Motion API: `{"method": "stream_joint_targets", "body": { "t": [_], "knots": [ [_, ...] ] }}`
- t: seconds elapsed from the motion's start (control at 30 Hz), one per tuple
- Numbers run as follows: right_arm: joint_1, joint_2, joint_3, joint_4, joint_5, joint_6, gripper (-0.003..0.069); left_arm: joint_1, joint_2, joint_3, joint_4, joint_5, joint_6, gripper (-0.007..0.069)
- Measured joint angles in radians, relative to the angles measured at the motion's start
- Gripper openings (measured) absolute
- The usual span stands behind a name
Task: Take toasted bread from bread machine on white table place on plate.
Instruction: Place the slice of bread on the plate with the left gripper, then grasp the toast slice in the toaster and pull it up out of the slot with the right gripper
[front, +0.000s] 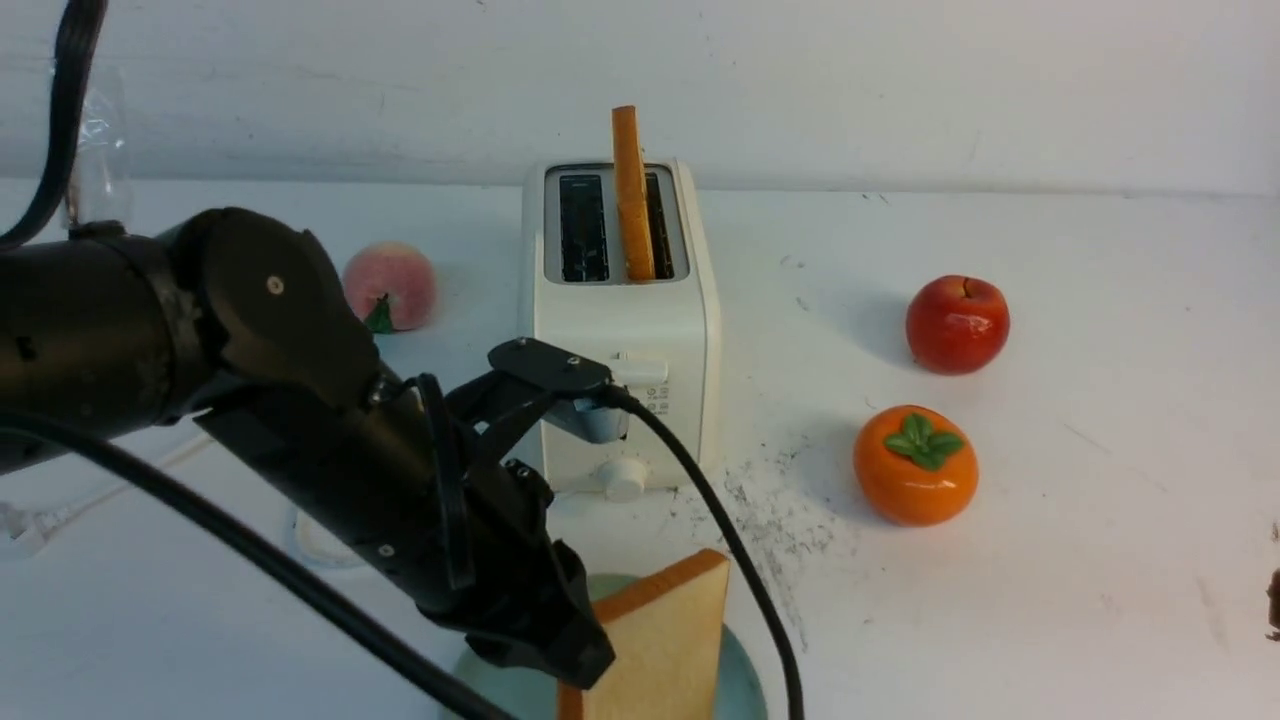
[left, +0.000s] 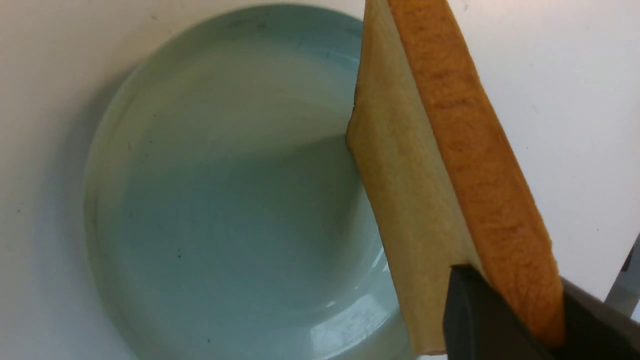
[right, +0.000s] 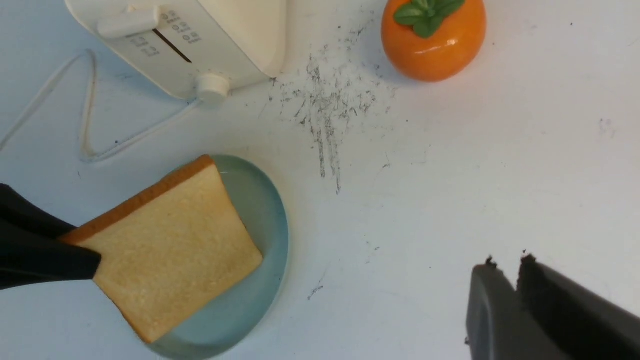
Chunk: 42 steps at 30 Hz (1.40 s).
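Clamping toasted bread (right: 175, 245) over the plate (right: 272, 235), left gripper (left: 525, 320); right gripper (right: 517, 270), wrist view only, empty, jaws perhaps just parted.

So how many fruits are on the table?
3. A pink peach left of the toaster, a red apple off to its right, and an orange persimmon in front of the apple. The left arm blocks some table, so another could hide there.

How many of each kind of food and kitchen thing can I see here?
Boxy cream-white two-slot toaster: 1
Round pale blue-green plate: 1
Square tan toast slice with orange-brown crust: 2 (one standing in the toaster, one over the plate)
Glossy fruit: 3 (pink peach, red apple, orange persimmon)
Total: 7
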Motion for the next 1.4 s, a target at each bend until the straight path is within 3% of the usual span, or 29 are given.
{"method": "stream_joint_targets", "body": {
  "t": [0.3,0.6,0.73,0.83,1.0,1.13,1.2,1.27,1.33,1.4],
  "knots": [
    [0.000,0.000,0.000,0.001,0.000,0.000,0.0089,0.001,0.031,0.000,0.100,-0.025,0.001,0.0087],
    [0.000,0.000,0.000,0.020,0.000,0.000,0.0096,0.001,0.035,0.000,0.177,-0.049,-0.087,0.0092],
    [0.000,0.000,0.000,0.026,0.000,-0.006,0.0099,0.001,0.035,0.000,0.192,-0.057,-0.108,0.0204],
    [0.000,0.000,0.000,0.026,-0.010,-0.059,0.0104,0.001,0.035,-0.004,0.195,-0.068,-0.134,0.0331],
    [0.000,0.000,-0.003,0.060,-0.030,-0.140,0.0109,0.001,0.009,-0.069,0.259,-0.052,-0.258,0.0396],
    [0.000,0.013,-0.033,0.115,-0.040,-0.194,0.0115,0.001,-0.057,-0.123,0.420,-0.044,-0.444,0.0354],
    [0.000,0.042,-0.073,0.159,-0.043,-0.222,0.0118,0.001,-0.134,-0.136,0.570,-0.026,-0.613,0.0262],
    [0.000,0.065,-0.097,0.186,-0.040,-0.242,0.0119,0.001,-0.165,-0.137,0.635,-0.005,-0.666,0.0202],
    [0.000,0.126,-0.143,0.248,-0.007,-0.292,0.0120,0.001,-0.270,-0.128,0.747,0.043,-0.779,0.0035],
    [0.000,0.155,-0.166,0.274,0.014,-0.320,0.0120,0.001,-0.325,-0.118,0.772,0.049,-0.812,-0.0005]
  ]
}}
